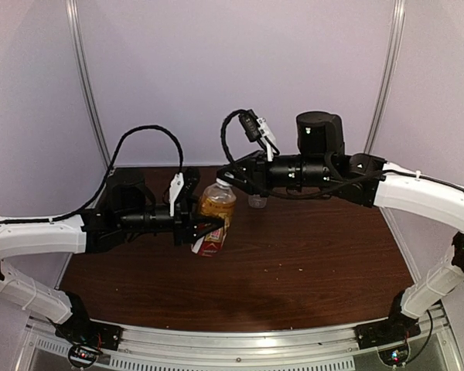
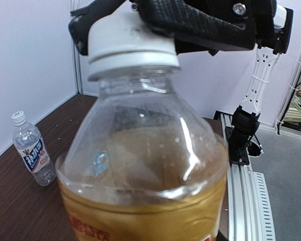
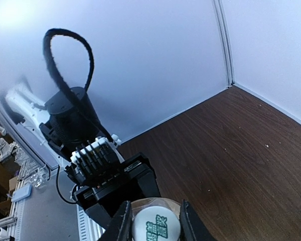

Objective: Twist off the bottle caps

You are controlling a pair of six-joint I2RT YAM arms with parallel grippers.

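Judging by both holds, you are at the start of the twist on the first cap. The amber bottle [image 1: 216, 205] leans over the middle of the table [image 1: 317, 255], and its labelled lower body is clamped in the left gripper [image 1: 207, 229], jaws drawn narrow against the plastic. The left wrist view is filled by the bottle and shows none of its own fingers, so that hold is read from overhead. Whether the base touches the wood, I cannot tell.

The right gripper [image 3: 153, 222] has its fingers [image 3: 121, 223] pressed to either side of the white cap [image 3: 157, 225], closed down on it with no gap showing; the cap sits seated on the neck, with no thread showing beneath it.

Your next move is a turn of the right wrist about the neck's own axis, in the loosening direction; because the bottle leans, line that axis up with the lean or the fingers will likely skid off the rim. Keep the left grip firm but not crushing, since the bottle holds liquid and looks soft-walled. One wrist turn may not free it, so expect to let go and regrip.

The clear bottle [image 2: 34, 153] stands upright farther back, well apart, its second cap [image 2: 18, 118] on and untouched; it waits its turn.
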